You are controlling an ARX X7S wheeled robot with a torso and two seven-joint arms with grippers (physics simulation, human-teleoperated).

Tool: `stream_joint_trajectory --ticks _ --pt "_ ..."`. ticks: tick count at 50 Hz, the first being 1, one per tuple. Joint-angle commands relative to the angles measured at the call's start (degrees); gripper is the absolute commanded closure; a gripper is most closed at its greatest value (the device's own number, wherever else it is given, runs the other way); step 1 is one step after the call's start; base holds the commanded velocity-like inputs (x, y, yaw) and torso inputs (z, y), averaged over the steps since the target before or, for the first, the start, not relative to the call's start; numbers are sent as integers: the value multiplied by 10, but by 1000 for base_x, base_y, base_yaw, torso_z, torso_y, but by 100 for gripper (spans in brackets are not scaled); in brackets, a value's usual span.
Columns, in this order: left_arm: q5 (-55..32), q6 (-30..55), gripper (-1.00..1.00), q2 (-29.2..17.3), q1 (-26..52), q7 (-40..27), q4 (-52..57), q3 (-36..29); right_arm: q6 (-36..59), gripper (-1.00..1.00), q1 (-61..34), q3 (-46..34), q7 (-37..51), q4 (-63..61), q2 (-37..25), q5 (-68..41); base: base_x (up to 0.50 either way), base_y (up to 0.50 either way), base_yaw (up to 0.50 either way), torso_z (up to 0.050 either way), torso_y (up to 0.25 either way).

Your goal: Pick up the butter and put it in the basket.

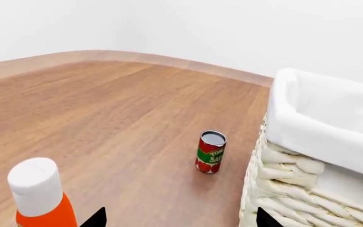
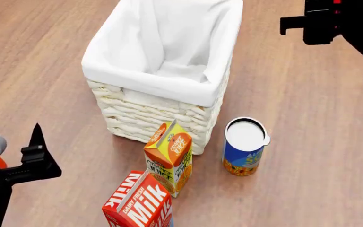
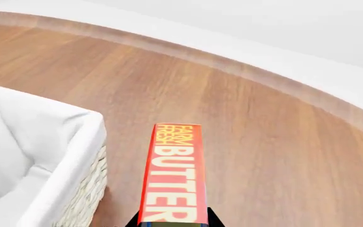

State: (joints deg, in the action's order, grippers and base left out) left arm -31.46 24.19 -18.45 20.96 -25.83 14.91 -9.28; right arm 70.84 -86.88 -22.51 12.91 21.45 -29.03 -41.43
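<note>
The butter [image 3: 174, 175], a slim red box with white "BUTTER" lettering, sticks out from between the jaws of my right gripper [image 3: 172, 221], which is shut on it. It is held in the air above the wood floor, beside the basket [image 3: 62, 156]. In the head view the right gripper [image 2: 293, 22] is at the upper right, just right of the wicker basket [image 2: 150, 85] with its white liner; the butter is not discernible there. My left gripper [image 1: 180, 220] is open and empty, low beside the basket's woven wall [image 1: 295, 189].
An orange juice carton [image 2: 168, 158], a Milk carton [image 2: 137, 205] and a blue can [image 2: 245, 146] stand in front of the basket. A tomato sauce can [image 1: 211, 152] and an orange bottle with a white cap [image 1: 39, 194] stand near my left gripper.
</note>
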Motion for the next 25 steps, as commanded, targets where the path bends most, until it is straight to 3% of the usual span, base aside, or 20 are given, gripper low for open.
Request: stream_joint_trajectory --ticks 1,25 --pt "0 -2 -100 0 1 -3 0 -2 -50 100 -72 -65 -71 119 55 52 0 0 0 10 0" --pt "-6 -2 -100 -4 4 -4 1 -3 -256 100 -174 -141 -216 459 211 129 0 0 0 0 1"
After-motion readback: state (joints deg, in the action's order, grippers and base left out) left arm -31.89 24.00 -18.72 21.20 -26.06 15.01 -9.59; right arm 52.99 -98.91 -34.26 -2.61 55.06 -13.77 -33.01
